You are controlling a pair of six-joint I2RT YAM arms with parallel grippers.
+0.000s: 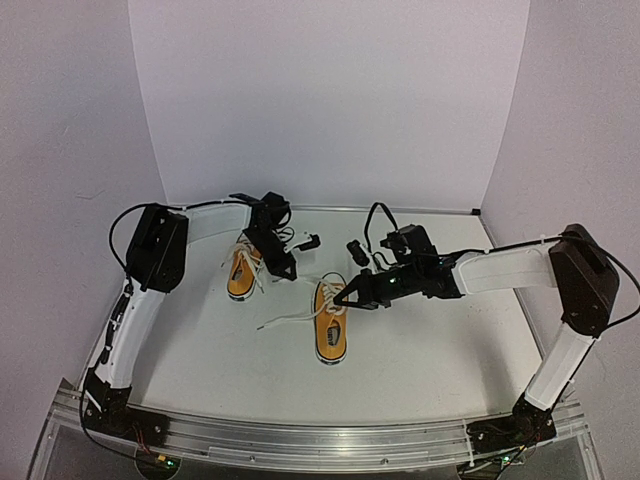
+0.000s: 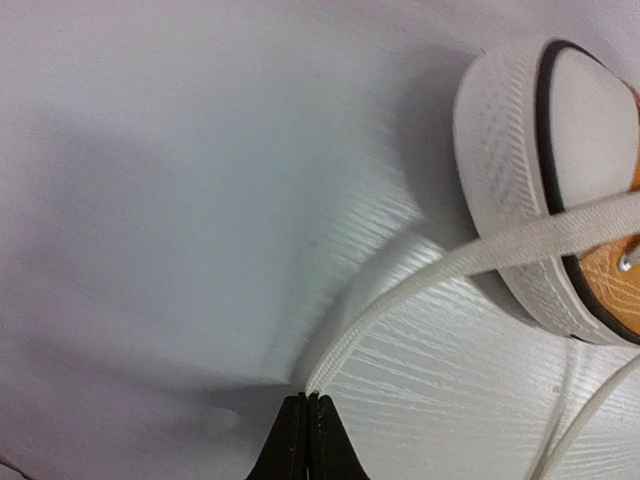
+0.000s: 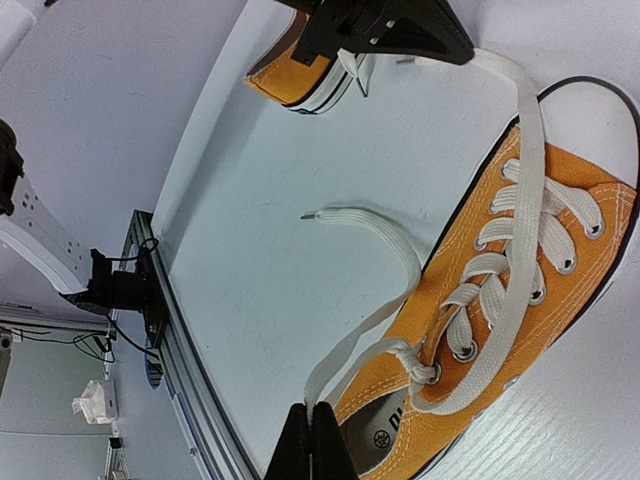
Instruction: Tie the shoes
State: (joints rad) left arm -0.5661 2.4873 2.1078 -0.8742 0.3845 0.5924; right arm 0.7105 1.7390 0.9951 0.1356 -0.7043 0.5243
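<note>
Overall, the white worktop [image 1: 420, 390] carries two shoes. The second shoe [image 1: 240, 280] sits left of centre in the overhead view. The centre shoe [image 1: 331, 335] lies mid-frame, its long axis running top to bottom of that frame. Judging by the wrist views, its toe cap [image 2: 505, 190] faces the top of the overhead frame, the end nearer the left tool, while its open collar [image 3: 372, 432] sits just beside the right tool, so the shoe lies strung between the two. The toe strand [image 3: 528, 130] runs forward over the toe cap to the left tool [image 2: 307, 402], whose fingers are pressed together on its end. The collar strand [image 3: 352, 372] leaves the top eyelets [image 3: 430, 372] for the right tool [image 3: 311, 412], likewise closed and pinching it. Any crossing of the strands, I judge, has to happen above the shoe itself. That spot is nearer the right tool, so the toe strand would need bringing back along the shoe's axis.
</note>
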